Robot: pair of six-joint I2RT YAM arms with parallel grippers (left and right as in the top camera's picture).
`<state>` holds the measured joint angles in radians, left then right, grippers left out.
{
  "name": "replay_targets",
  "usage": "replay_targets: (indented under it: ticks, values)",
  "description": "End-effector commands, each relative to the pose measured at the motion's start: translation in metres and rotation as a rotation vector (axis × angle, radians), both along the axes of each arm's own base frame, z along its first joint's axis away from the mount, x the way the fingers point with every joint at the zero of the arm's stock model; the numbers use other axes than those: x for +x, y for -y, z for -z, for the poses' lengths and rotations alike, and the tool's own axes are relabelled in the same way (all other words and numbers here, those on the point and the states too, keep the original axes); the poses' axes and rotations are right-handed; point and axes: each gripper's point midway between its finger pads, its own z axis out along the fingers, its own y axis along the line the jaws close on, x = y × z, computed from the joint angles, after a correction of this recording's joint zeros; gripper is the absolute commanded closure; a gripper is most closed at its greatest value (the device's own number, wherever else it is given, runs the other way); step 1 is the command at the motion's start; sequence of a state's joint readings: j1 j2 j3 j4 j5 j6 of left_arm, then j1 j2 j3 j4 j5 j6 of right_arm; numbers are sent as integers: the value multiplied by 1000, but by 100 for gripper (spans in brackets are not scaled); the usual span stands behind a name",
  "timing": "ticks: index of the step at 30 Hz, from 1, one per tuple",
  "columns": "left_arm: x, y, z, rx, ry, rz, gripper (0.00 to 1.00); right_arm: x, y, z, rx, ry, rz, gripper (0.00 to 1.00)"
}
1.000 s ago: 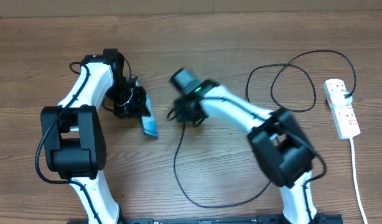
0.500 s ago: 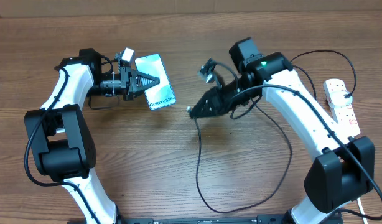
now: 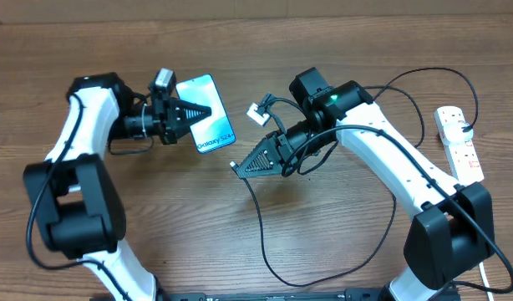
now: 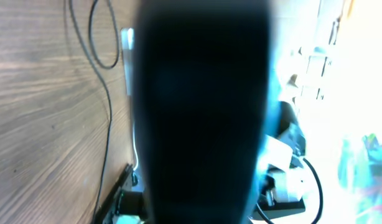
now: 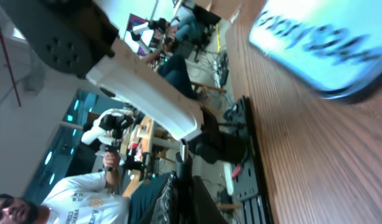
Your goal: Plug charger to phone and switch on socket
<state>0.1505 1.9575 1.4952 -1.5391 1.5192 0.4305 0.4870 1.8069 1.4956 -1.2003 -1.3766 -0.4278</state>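
Note:
My left gripper (image 3: 205, 110) is shut on the phone (image 3: 208, 125) and holds it off the table, its bright screen with small text facing up. In the left wrist view the phone's dark back (image 4: 203, 112) fills the middle and hides the fingers. My right gripper (image 3: 237, 167) is shut on the charger's small black plug (image 5: 181, 163), which points toward the phone's lower edge a short gap away. The phone's screen (image 5: 321, 43) shows at the top right of the right wrist view. The black cable (image 3: 261, 242) loops over the table. The socket (image 3: 459, 144) lies at the far right.
The black cable makes a large loop (image 3: 390, 109) on the table beside the power strip. A white cord (image 3: 482, 242) runs from the strip toward the front edge. People and equipment show beyond the table in the right wrist view.
My right gripper has moved up with the plug, closer to the phone. My left gripper has turned the phone screen-up and shifted it slightly.

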Motion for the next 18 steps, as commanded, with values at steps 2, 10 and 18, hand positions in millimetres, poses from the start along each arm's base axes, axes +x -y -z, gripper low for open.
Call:
replay_targets:
  ticks: [2,10,18]
  values:
    - [-1,-8,-33,-36,128,-49,95,6,-7,-7,-6,-110,17,96]
    - [-1,-9,-33,-44,80,-51,96,16,-32,4,-122,-115,64,96]
    - [-1,-9,-33,-49,52,-52,95,11,-49,2,-124,-97,56,96]
